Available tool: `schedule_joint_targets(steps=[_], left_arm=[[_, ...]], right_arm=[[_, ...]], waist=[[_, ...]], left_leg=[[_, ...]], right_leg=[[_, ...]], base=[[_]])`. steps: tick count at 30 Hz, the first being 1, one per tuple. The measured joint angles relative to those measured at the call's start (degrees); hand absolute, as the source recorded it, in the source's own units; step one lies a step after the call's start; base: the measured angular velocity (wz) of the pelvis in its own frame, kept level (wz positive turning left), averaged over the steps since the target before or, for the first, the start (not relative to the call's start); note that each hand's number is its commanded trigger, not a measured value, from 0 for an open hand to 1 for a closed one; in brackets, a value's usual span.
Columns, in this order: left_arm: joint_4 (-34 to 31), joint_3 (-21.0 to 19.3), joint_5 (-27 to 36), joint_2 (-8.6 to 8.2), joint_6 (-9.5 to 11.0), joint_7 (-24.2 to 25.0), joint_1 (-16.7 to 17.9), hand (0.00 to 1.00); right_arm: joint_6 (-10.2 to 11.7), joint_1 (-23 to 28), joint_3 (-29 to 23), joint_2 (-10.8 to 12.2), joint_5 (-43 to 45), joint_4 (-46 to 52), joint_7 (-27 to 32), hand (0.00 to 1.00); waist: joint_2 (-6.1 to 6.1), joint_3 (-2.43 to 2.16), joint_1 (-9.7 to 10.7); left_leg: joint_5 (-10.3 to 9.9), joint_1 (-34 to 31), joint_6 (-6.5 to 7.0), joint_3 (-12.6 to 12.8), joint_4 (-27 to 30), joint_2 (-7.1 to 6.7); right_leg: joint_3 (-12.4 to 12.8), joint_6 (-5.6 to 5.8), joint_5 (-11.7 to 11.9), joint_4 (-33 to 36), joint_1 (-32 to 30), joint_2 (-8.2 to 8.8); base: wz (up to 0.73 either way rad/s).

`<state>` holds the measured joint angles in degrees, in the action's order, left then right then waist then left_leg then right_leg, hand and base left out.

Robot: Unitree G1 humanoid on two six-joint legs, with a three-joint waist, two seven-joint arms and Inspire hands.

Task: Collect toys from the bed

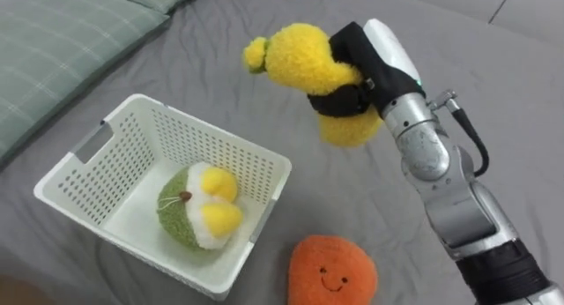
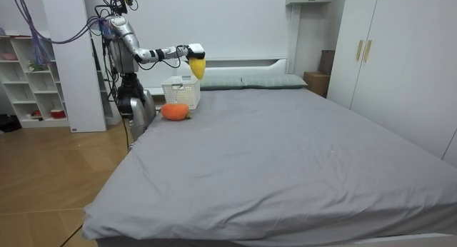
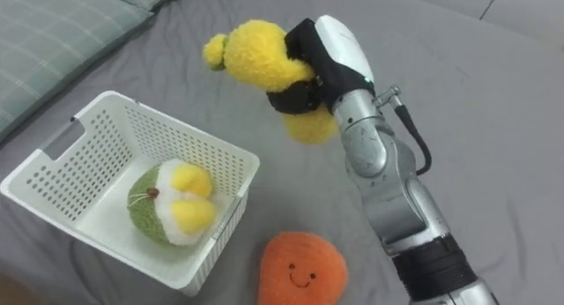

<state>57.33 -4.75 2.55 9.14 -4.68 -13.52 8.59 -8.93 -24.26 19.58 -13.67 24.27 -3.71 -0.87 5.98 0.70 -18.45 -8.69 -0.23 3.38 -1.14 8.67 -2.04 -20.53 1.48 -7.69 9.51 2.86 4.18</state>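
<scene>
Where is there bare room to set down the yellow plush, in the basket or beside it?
Bare basket floor lies between the green plush and the handle-side wall. Open sheet lies right of the right robot hand holding the yellow plush. Crowded: the basket's near right side, green plush inside, orange plush just outside.

Stereo above bed [image 1: 515,93]; room camera afar

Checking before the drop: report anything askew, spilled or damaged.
Nothing stands out. The white basket sits level on the bed with the green toy inside, the orange toy lies beside it, and the right hand grips the yellow toy aloft.
</scene>
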Motion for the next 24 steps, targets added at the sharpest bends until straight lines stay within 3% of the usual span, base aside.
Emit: schedule_joint_targets(steps=[7,10,15,17,20,21,22,24], left_arm=[[0.0,-2.2,0.0,0.00,-0.3,-1.2,-0.1,0.00],[0.0,-2.4,0.2,-0.01,-0.8,-1.2,0.0,0.00],[0.0,-2.3,0.2,-0.30,-1.7,-0.7,-0.3,0.00],[0.0,-2.3,0.0,-0.53,-2.5,-0.7,-0.4,0.00],[-0.1,-2.3,-1.0,-0.68,-3.2,-0.7,-0.6,0.00],[-0.1,-2.3,-1.0,-0.68,-3.6,-0.7,-0.7,0.00],[-0.1,-2.3,-1.0,-0.68,-4.0,-0.8,-0.8,0.00],[-0.1,-2.3,-1.1,-0.67,-4.4,-0.9,-0.8,0.00]], right_arm=[[-0.1,-4.4,2.8,1.7,0.0,0.0,-0.8,1.00],[-0.4,-4.4,4.5,2.7,0.9,0.0,-0.9,1.00],[-1.1,-4.7,6.3,4.2,1.0,0.0,-1.1,0.97],[-1.2,-5.1,6.3,4.3,0.9,0.0,-1.2,0.85],[-2.1,-5.2,6.8,5.1,0.9,-0.1,-1.5,0.30],[-2.3,-5.2,7.0,5.3,0.9,-0.1,-1.7,0.24],[-2.6,-5.3,7.5,5.3,0.9,-0.1,-1.9,0.00],[-3.0,-5.3,8.0,5.4,0.9,-0.1,-2.3,0.00]], waist=[[1.26,0.04,-4.0],[1.15,0.12,-5.5],[0.62,0.49,-6.1],[0.57,0.52,-6.7],[0.60,0.50,-8.0],[0.65,0.47,-8.3],[0.68,0.45,-8.6],[0.77,0.39,-8.8]], left_leg=[[0.2,-1.2,-0.08,-2.6,0.9,-0.68],[0.2,-1.3,-0.05,-3.0,1.1,-0.84],[0.2,-2.3,-0.02,-4.4,1.6,-1.37],[0.2,-2.6,-0.01,-4.9,1.7,-1.55],[0.3,-2.9,-0.01,-5.6,1.9,-1.65],[0.3,-3.1,-0.02,-5.7,2.0,-1.69],[0.3,-3.3,-0.03,-6.1,2.1,-1.75],[0.3,-3.7,-0.05,-6.8,2.4,-1.90]], right_leg=[[-1.9,0.05,0.0,-1.0,0.0,0.26],[-3.1,0.09,0.0,-1.0,0.2,0.53],[-4.4,0.29,-0.3,-0.9,0.2,0.86],[-4.8,0.30,-0.3,-0.8,0.2,0.95],[-5.0,0.32,-0.3,-0.9,0.2,0.94],[-5.1,0.32,-0.3,-0.9,0.1,0.94],[-5.5,0.32,-0.3,-0.9,0.1,0.96],[-6.4,0.33,-0.3,-0.9,0.1,1.02]], base=[[0.18],[0.08],[0.14],[0.10],[0.13],[0.12],[0.17],[0.19]])
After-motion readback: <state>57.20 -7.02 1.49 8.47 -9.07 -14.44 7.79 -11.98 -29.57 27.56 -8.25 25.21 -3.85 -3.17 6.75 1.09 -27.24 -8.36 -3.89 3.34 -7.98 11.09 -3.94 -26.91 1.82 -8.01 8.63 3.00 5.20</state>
